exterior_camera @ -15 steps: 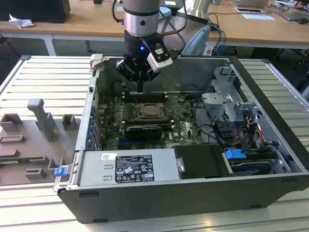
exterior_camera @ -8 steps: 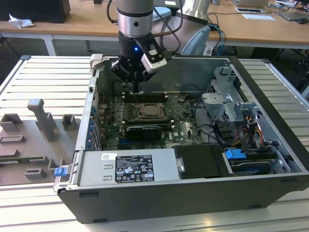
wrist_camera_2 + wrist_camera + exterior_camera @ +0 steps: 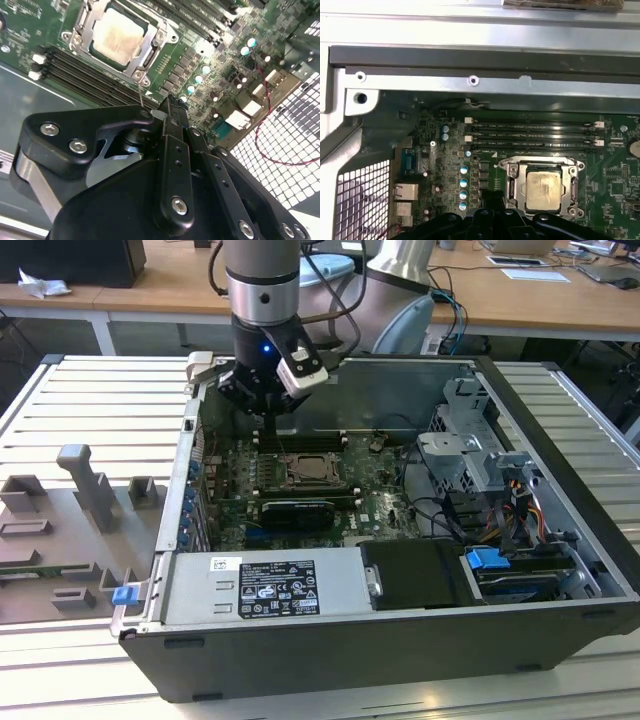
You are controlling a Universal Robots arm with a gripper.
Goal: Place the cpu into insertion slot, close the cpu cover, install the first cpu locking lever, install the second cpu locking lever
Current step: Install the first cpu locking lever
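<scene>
Jaws: clenched; hang over memory slots [image 3: 532, 126], 11 o'clock off insertion slot [image 3: 316, 474] in exterior view. cpu [image 3: 543, 189] seated, cpu cover [image 3: 512, 186] looks down round it. Risk: tip slips off thin wire lever [image 3: 140, 92], lever springs back, scrapes board [image 3: 612, 172].

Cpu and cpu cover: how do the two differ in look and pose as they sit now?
The cpu is a solid pale beige square with a blotchy top; the cpu cover is a silvery metal frame with an open middle. The cpu sits inside the window; the cpu cover frames it on all sides and is the larger. Both are square and lie flat on the green board.
</scene>
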